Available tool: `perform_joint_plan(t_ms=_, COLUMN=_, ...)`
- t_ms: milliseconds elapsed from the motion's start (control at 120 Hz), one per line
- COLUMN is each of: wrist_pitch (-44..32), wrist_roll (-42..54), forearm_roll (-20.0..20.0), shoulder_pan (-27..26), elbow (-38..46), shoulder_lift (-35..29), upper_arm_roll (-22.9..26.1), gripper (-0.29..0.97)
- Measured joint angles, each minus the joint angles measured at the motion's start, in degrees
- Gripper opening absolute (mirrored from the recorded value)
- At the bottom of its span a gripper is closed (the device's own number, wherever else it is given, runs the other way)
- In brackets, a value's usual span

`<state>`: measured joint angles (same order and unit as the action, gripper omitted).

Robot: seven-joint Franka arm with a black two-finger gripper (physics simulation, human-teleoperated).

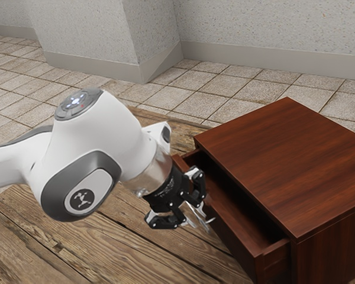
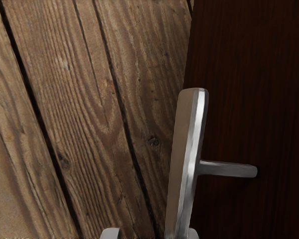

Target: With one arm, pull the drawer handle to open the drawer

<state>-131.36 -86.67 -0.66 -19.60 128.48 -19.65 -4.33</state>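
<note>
The drawer (image 1: 228, 204) stands partly out of the cabinet (image 1: 284, 160) on the table (image 1: 77, 254). The claw (image 1: 183, 204) is open, its fingers straddling the handle (image 1: 198, 218) without clamping it; in the wrist view one fingertip (image 2: 109, 232) sits apart from the handle (image 2: 187, 164). Expect slip: if you pull off the drawer's axis, the handle can slide out of the unclamped fingers. A skewed pull can also bind the drawer or drag the cabinet across the table.
</note>
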Motion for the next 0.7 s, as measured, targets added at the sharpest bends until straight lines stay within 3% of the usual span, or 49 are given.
perform_joint_plan(t_ms=700, wrist_pitch=0.33, wrist_roll=0.26, forearm_roll=0.05, shoulder_pan=1.21, elbow=8.79, shoulder_lift=-9.97, upper_arm_roll=-0.06, gripper=0.09)
